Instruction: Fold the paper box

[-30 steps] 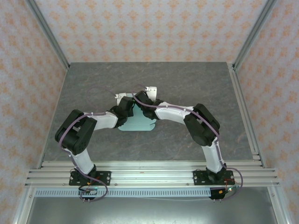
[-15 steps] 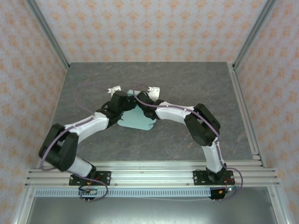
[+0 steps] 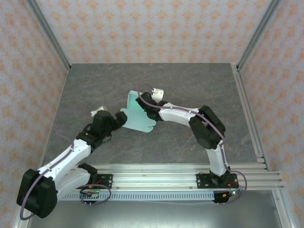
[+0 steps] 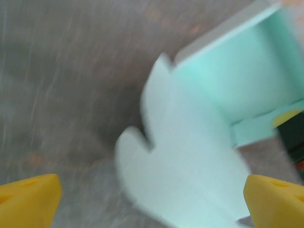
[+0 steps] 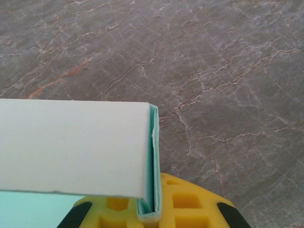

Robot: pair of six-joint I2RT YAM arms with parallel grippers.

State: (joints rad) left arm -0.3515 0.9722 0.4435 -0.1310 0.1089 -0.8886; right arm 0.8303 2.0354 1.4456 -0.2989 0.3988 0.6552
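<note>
Mint-green card, thin: the paper box (image 3: 138, 119) sits around the middle of the grey marbled table (image 3: 199, 85), slightly toward its left edge. It is part folded. One panel stands upright at the end facing the table's far edge; a flat flap with rounded tabs lies on the surface, pointing to the near edge. The right gripper (image 3: 141, 101) reaches in from the right side and is clamped on the upright part. In the right wrist view a doubled fold of card (image 5: 151, 190) is pinched between its yellow fingers (image 5: 190, 209). The left gripper (image 3: 117, 121) hangs low just beside the box's left edge, jaws spread wide and holding nothing. In the left wrist view, which is blurred, its yellow fingertips (image 4: 29, 197) sit at the two bottom corners, with the tabbed flap (image 4: 185, 166) lying between and ahead of them. Beyond the flap the standing walls enclose a shallow corner.
</note>
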